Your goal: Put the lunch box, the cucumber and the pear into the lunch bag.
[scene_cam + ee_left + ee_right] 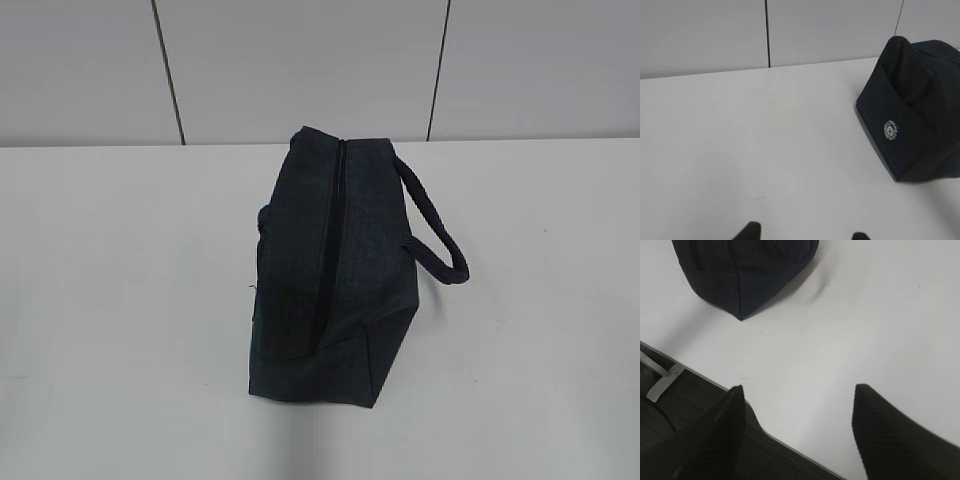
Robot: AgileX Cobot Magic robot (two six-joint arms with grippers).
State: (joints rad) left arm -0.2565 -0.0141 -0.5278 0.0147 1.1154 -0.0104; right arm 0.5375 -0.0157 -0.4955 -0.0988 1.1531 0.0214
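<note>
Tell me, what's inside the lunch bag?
Nothing inside shows. The lunch bag stands on the white table with its zipper closed along the top, so dark fabric covers whatever it holds.

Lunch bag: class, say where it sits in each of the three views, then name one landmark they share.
Exterior view: lunch bag centre, zipper closed, handle to the right.
Left wrist view: right edge, round white logo showing.
Right wrist view: top left, one corner only.
Shared landmark: the white table.

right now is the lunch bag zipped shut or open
Shut: the lunch bag shows its zipper as one closed dark line along the top, no lining visible.
</note>
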